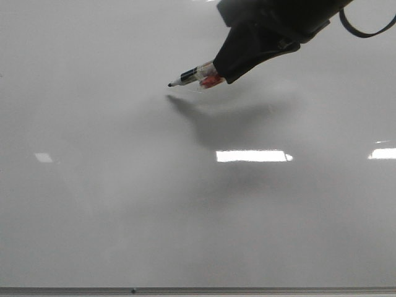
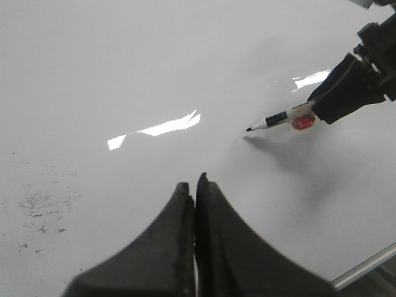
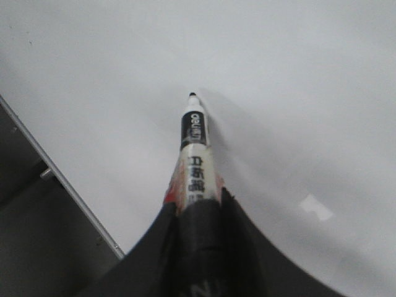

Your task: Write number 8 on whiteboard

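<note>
So we're right at the start of this one, as far as we can judge. The whiteboard has no number 8 on it anywhere in these views, so no stroke has landed yet. Our right gripper is clamped around a marker, with the pen sticking out well past the fingertips. Its black tip sits just above its own shadow on the board. Going by the small gap between tip and shadow in the front view, we'd say it's hovering very close but not touching, though that's hard to call for sure.

Our left gripper has its jaws pressed together with nothing between them, parked well apart from the marker, which lies ahead of it and off to one side.

Next move, we reckon: ease the tip down until it just meets the board, then draw the top loop without pressing hard.

Material-wise, the board is glossy and pale grey, throwing back bright rectangular light patches, with a thin metal frame along its edge. There are faint dark specks near the left gripper. The marker is a slim round barrel, white with a black band, printed lettering and a red patch near the fingers.
</note>
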You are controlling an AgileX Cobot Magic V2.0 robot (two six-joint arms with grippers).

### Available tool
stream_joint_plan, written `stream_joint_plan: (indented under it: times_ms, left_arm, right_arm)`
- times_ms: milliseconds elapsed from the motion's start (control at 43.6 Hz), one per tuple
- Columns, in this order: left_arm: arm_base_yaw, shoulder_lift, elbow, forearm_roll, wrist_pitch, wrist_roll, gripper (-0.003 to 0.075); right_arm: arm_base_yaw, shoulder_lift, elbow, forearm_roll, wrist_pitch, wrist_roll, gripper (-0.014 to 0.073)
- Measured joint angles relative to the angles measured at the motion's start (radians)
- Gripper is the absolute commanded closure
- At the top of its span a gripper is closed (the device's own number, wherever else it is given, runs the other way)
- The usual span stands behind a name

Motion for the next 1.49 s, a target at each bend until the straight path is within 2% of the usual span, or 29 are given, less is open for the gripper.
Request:
stream_joint_plan:
  times_ms: [413,666,803,987,1193,1492]
  left_arm:
    - [0.000,-0.002,0.000,0.000,-0.002,0.000,0.0739]
    - [0.000,-0.002,0.000,0.000,-0.002,0.000,0.0739]
    - [0.000,-0.002,0.000,0.000,-0.002,0.000,0.0739]
    - [0.000,-0.002,0.000,0.000,-0.002,0.000,0.0739]
    - [0.000,-0.002,0.000,-0.002,-0.002,0.000,0.0739]
    - [0.000,-0.002,0.000,-0.002,-0.002,0.000,0.0739]
  right_arm:
    - [0.045,0.161,-0.050,0.007,0.076,0.000,0.0652]
    - [-0.020,0.114,0.089,0.007,0.078,-0.006,0.0652]
    - [-0.023,0.107,0.155,0.007,0.058,-0.006,0.0652]
    - [0.035,0.160,0.166,0.007,0.027,-0.006,0.0652]
    - [0.123,0.233,0.089,0.018,-0.004,-0.006,0.0652]
    - [0.131,0.219,0.047,0.042,-0.016,-0.006,0.0652]
